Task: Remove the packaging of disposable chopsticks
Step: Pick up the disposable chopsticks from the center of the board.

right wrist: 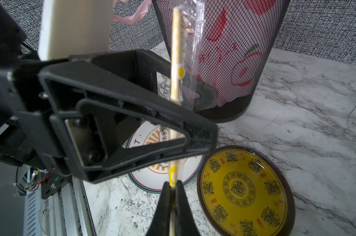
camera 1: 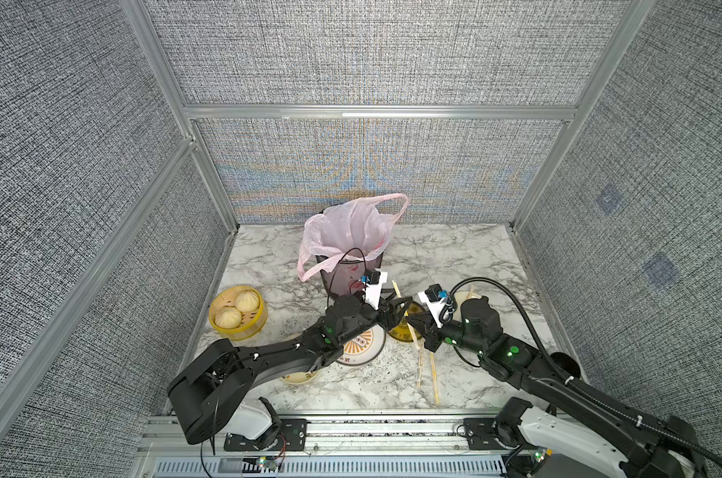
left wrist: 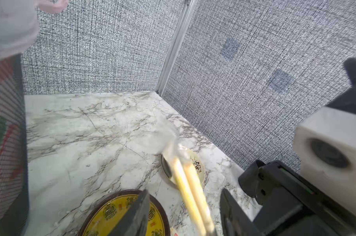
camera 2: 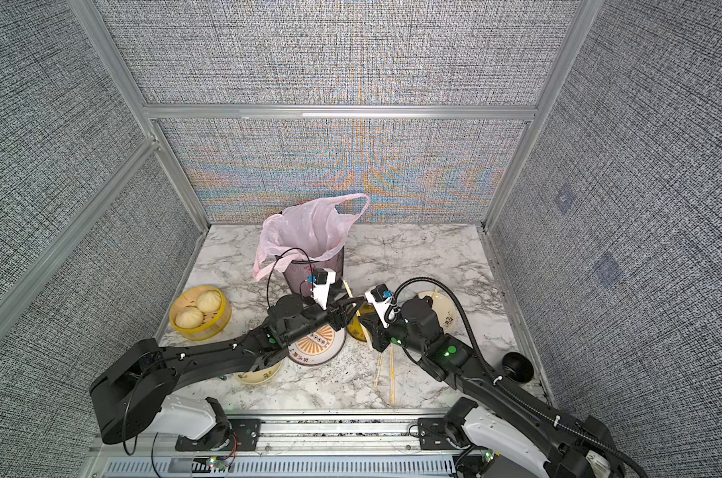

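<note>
**Figure: two-handed stripping of one wrapped pair.** The right hand (right wrist: 172,189) is clamped shut on the near end of one pair of disposable chopsticks (right wrist: 175,47), holding it raised off the tabletop (camera 1: 454,256) and slanted toward the mesh bin (right wrist: 234,61); the packaging (left wrist: 171,141), a clear sleeve, is on the sticks and runs a little past their far tips. The left hand (left wrist: 185,196) straddles the same pair farther along, jaws apart with a gap on each side, gripping nothing.

Judged step: take the sleeve with the left hand and draw it off.

- The grip is best placed on the empty film beyond the stick tips, or pinching film alone; a pinch on the wood would drag the sticks along.
- The pull should run along the axis of the sticks, away from the right hand, which must hold firm.
- Thin film is likely slippery and may stretch or slide out; a slow, steady pull suits it.
- Whether the right hand grips bare wood or film over wood cannot be told; if film, the sleeve may bind there.

The pink bag (camera 1: 342,231) lining the bin stands near for the discard; further pairs (camera 1: 427,372) lie on the tabletop.
</note>
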`<state>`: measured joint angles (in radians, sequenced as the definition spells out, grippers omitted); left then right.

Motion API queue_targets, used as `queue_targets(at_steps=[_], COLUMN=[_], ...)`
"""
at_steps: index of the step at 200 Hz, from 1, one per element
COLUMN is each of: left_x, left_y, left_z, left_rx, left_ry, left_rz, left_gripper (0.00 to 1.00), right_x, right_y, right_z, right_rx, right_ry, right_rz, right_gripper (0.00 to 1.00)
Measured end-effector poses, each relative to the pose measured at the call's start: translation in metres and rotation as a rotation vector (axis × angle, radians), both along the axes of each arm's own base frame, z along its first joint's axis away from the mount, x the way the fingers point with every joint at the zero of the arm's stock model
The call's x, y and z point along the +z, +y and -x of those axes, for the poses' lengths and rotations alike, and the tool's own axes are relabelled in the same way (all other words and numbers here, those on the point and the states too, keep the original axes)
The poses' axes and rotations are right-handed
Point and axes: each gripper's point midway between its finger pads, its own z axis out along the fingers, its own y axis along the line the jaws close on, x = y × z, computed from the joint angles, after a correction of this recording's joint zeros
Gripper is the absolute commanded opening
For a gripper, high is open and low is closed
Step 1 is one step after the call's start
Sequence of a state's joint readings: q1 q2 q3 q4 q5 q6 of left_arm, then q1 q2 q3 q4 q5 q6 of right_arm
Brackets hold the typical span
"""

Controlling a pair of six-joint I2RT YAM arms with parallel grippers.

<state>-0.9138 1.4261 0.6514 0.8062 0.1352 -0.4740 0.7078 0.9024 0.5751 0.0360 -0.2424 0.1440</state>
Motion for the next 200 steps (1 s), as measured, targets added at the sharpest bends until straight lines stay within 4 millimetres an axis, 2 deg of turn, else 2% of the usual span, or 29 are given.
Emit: queue_targets(at_steps=[7, 29, 51, 62, 66, 77, 86, 94, 101, 129, 153, 182, 200], left_x=[0.003, 0.008, 0.01, 0.013, 0.013, 0.012, 0.013, 0.017, 0.022, 0.044, 0.061, 0.071, 0.071], left_y=[-0.001, -0.005, -0.01, -0.014, -0.015, -0.017, -0.018, -0.02, -0.021, -0.021, -0.019, -0.015, -0.013], left_z=[0.001, 0.007, 0.007, 0.01, 0.01, 0.01, 0.01, 0.012, 0.013, 0.026, 0.041, 0.058, 0.065], left_rx=[-0.008, -0.045, -0.07, -0.091, -0.093, -0.103, -0.111, -0.126, -0.139, -0.201, -0.264, -0.336, -0.361], left_ry=[-0.008, -0.02, -0.009, -0.019, -0.021, -0.017, -0.014, -0.027, -0.041, -0.12, -0.188, -0.253, -0.275], left_rz=[0.011, 0.032, 0.045, 0.048, 0.046, 0.043, 0.041, 0.042, 0.042, 0.036, 0.026, 0.022, 0.018], left_gripper=[0.2, 0.18, 0.06, 0.03, 0.02, 0.01, 0.01, 0.01, 0.0, 0.0, 0.0, 0.0, 0.0], right_x=[-0.001, -0.002, -0.003, -0.004, -0.004, -0.005, -0.004, -0.004, -0.005, -0.013, -0.011, -0.012, -0.01], right_y=[0.0, 0.0, 0.002, 0.002, 0.002, 0.002, 0.002, 0.002, 0.001, -0.005, 0.002, 0.007, 0.011], right_z=[0.0, 0.0, -0.002, -0.003, -0.003, -0.004, -0.005, -0.005, -0.006, -0.007, 0.001, 0.016, 0.025], right_rx=[0.0, 0.001, 0.0, 0.0, -0.002, -0.005, -0.009, -0.008, -0.006, 0.016, 0.096, 0.186, 0.241], right_ry=[0.001, 0.003, 0.002, 0.0, 0.001, 0.003, 0.001, -0.005, -0.009, -0.023, -0.047, -0.082, -0.094], right_rz=[0.001, 0.002, 0.002, 0.003, 0.004, 0.002, -0.004, -0.01, -0.017, -0.046, -0.088, -0.125, -0.142], right_gripper=[0.0, 0.0, 0.0, 0.0, 0.08, 0.42, 0.65, 0.79, 0.82, 0.82, 0.71, 0.44, 0.24])
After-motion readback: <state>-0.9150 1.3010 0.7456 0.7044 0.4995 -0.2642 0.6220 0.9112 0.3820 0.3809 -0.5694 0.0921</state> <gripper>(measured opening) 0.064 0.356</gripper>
